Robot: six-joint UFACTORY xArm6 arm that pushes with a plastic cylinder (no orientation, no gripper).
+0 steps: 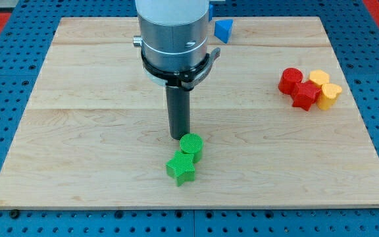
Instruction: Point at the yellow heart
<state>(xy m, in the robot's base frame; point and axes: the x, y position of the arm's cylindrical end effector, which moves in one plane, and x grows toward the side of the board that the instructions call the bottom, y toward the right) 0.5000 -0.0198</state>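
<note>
The yellow heart (331, 94) lies at the view's right, in a tight cluster with a yellow round-edged block (318, 78), a red cylinder (290, 79) and a red star (305, 95). My tip (179, 136) sits near the board's middle, far to the left of the yellow heart. It stands just above and left of a green cylinder (191, 145), touching or nearly touching it. A green star (181, 168) lies against the cylinder's lower left.
A blue block (224, 30) sits at the view's top, partly hidden behind the arm's grey body (175, 36). The wooden board (77, 131) lies on a blue pegboard table.
</note>
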